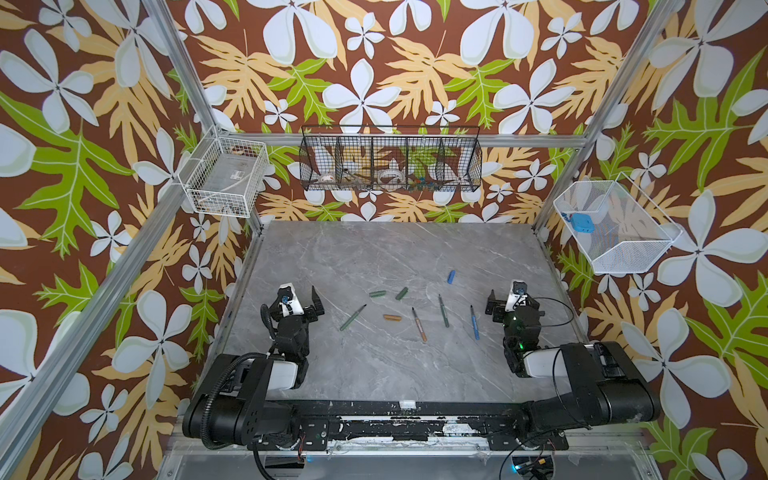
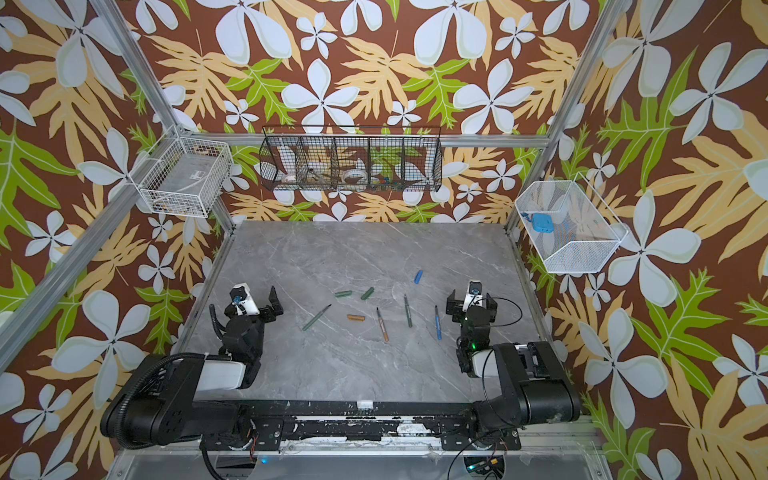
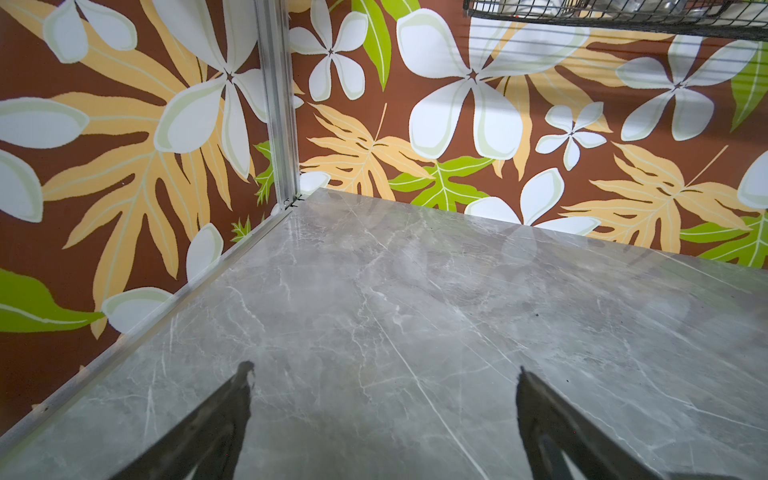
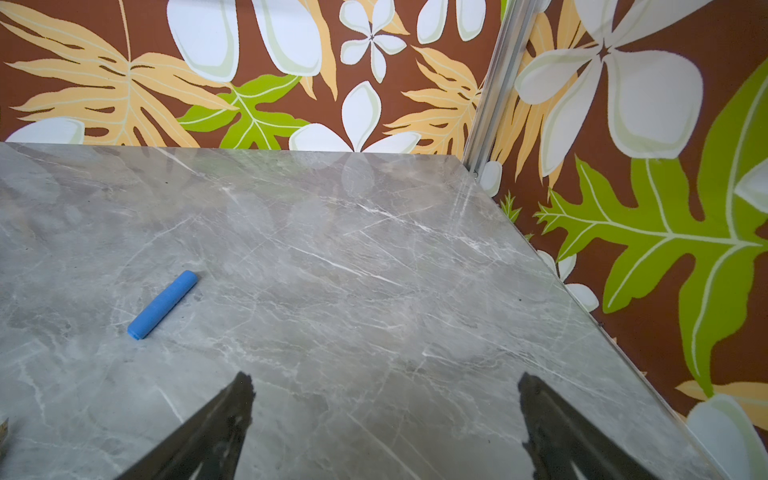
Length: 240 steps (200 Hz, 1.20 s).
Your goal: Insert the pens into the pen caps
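No pen is capped yet, so the step in hand looks like the first pick. The left gripper [image 3: 384,372] hovers over the left side of the bench [image 1: 374,374], jaws spread wide and empty. Everything lies loose and flat mid-bench, each piece apart from the rest. From left to right: left green pen [image 1: 353,317], left green cap [image 1: 377,294], orange-brown cap [image 1: 392,317], right green cap [image 1: 401,293], orange-brown pen [image 1: 419,325], right green pen [image 1: 444,311], blue cap [image 1: 451,276] and blue pen [image 1: 474,323]. The right gripper [image 4: 385,378] hovers at the right side, jaws spread and empty; the right wrist view shows the blue cap ahead of it and off to one side. The next move likely calls for one arm to drop onto a pen and the other onto its matching cap. Both need a low pinch across the thin barrel, then the dark tip lined up with the cap's open end.
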### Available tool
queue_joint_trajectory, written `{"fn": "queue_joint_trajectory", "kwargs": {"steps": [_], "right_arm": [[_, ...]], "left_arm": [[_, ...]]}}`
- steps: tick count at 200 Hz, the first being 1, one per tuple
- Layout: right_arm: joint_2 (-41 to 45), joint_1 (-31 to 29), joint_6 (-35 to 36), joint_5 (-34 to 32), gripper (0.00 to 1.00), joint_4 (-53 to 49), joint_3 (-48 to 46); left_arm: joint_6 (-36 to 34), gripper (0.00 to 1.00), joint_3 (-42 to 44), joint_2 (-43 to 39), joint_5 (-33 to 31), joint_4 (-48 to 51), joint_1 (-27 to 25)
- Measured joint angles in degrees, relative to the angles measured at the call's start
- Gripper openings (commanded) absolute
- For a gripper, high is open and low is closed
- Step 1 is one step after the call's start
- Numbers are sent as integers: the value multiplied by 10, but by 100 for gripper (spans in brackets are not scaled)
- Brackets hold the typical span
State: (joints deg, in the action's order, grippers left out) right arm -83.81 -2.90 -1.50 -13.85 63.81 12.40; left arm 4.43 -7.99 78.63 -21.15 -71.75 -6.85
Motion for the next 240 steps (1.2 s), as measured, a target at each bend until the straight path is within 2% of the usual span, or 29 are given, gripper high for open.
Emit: {"fn": "queue_joint_trajectory", "kwargs": {"steps": [110,141,173,200,240], "right_arm": [[0,0,0,0,100,0,0],[2,0,0,0,96,-1,1],[47,-1,-1,0,94,-81,55],[80,-6,-23,19,88,-199,116],[108,-64,-40,54,82,-406,233]], "left_arm": [[0,100,0,0,0,1,0],[0,100,0,-2,0,2,0],[0,100,-27,-49,0,51,0],[0,100,-28,-83,1,89,0],[29,100,-90,-177,11,229,0]]}}
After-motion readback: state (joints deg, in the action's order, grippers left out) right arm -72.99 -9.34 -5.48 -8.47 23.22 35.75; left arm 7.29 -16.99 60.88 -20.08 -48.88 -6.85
